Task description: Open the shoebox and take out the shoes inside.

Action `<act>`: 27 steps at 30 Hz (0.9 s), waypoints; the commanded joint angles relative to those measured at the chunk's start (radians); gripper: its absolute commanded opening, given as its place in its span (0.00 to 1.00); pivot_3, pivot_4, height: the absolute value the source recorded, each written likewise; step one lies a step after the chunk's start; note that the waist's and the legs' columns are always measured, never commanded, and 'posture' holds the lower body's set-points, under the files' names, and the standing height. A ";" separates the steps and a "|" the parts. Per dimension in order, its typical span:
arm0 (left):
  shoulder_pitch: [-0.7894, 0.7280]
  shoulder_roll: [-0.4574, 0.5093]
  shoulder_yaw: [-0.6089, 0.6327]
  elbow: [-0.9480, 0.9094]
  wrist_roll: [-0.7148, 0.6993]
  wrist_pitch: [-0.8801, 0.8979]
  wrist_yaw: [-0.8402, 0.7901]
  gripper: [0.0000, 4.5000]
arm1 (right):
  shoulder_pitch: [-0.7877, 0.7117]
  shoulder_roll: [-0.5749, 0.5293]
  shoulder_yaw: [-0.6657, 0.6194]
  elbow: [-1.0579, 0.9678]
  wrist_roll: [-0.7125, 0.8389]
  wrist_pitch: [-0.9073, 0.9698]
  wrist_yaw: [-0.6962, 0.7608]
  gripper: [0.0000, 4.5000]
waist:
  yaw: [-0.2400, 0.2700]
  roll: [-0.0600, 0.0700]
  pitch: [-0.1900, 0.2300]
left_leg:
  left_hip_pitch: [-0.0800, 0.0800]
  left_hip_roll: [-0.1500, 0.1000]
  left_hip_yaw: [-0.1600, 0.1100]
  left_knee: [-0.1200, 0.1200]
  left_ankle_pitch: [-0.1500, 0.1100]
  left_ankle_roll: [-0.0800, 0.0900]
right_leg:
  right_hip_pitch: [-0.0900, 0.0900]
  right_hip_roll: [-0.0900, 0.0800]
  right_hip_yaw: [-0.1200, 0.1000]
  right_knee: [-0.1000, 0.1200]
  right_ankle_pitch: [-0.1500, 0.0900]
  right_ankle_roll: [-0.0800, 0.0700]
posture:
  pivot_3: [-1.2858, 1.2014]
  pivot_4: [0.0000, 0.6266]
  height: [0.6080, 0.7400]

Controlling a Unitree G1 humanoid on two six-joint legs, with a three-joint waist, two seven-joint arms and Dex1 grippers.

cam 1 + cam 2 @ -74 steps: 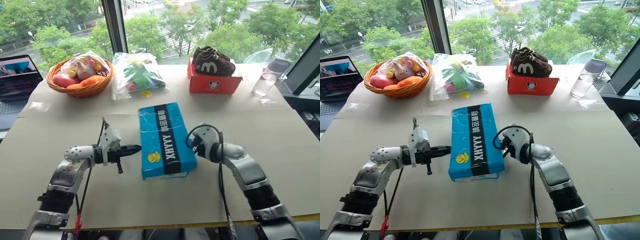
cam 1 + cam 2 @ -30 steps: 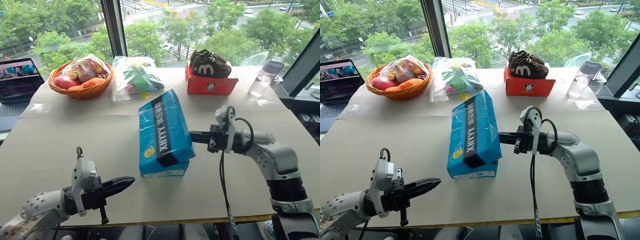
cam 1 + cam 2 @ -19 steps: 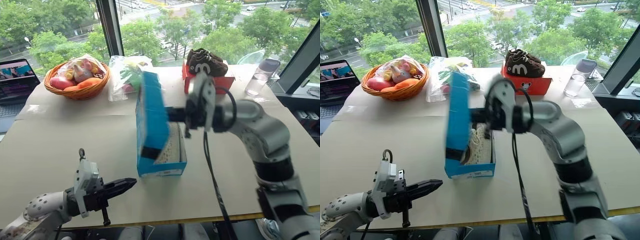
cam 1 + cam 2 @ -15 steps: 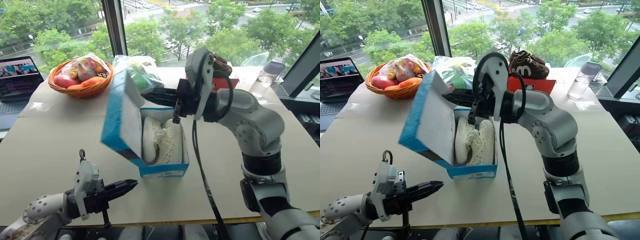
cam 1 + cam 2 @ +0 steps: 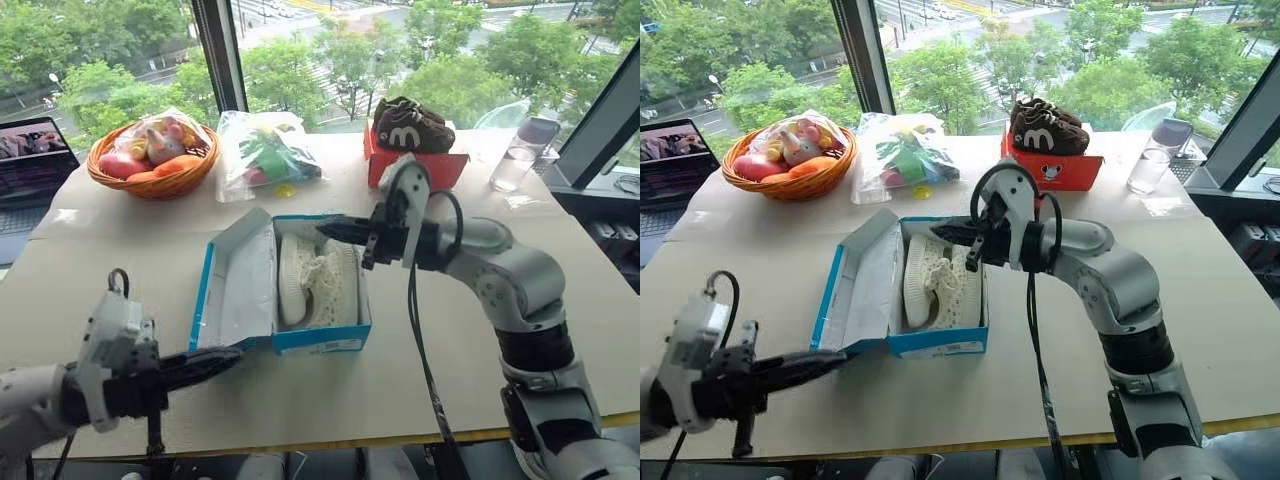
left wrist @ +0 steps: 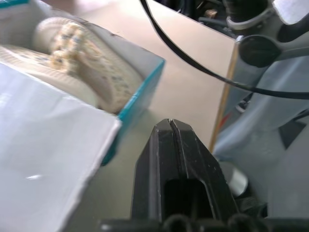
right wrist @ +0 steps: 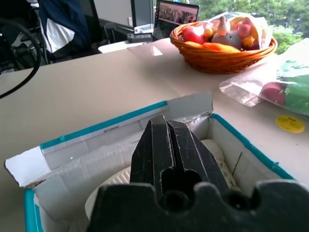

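Shoebox: the shoebox (image 5: 320,340) sits open on the table (image 5: 520,400), directly under the right gripper's tips and just ahead of the left gripper's tips.
Lid: the hinged lid (image 5: 240,285) is thrown back flat toward the left arm's side, white inside facing up; lying this way it leaves the box mouth clear for a reach from above.
Shoes: the shoes (image 5: 318,280) lie side by side inside the box, soles against its walls, below and slightly nearer than the right gripper's tips; neither is lifted yet.
Right gripper: the right gripper (image 5: 328,229) has its two fingers pressed together on nothing, poised over the far rim of the box.
Right arm pose: forearm reaching across from the right, gripper roughly level and pointing toward the robot's left.
Left gripper: the left gripper (image 5: 218,358) is also clenched and empty, its tips close to the lid's near corner; whether they touch the cardboard I cannot quite tell.
Left arm pose: held low at the table's near edge, gripper pointing forward and rightward toward the box.
Judgement: opening looks done; the fingers would need to part before taking a shoe.
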 commanded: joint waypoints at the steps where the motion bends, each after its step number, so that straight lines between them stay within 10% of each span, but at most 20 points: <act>1: -0.112 0.063 -0.005 0.200 0.101 -0.062 -0.117 0.00 | 0.026 -0.093 -0.012 -0.041 -0.018 -0.019 0.062 0.00 | 0.000 0.000 0.000 | 0.000 0.000 0.000 0.000 0.000 0.000 | 0.000 0.000 0.000 0.000 0.000 0.000 | 0.52 0.24 1.00; 13: -0.322 -0.250 -0.360 0.363 0.293 -0.254 -0.163 0.00 | 0.172 -0.114 -0.117 -0.005 -0.010 -0.066 0.034 0.00 | -0.002 0.000 0.001 | 0.000 0.001 0.004 -0.001 -0.001 0.001 | -0.002 0.000 0.005 -0.001 0.004 -0.006 | 0.52 0.24 1.00; 27: -0.536 -0.235 -0.385 0.387 0.334 -0.266 -0.199 0.00 | 0.135 -0.099 0.021 0.017 -0.115 -0.077 0.058 0.00 | -0.011 0.000 0.001 | 0.000 0.000 0.005 0.000 -0.001 0.001 | -0.001 0.000 0.006 -0.001 0.002 0.000 | 0.52 0.24 1.00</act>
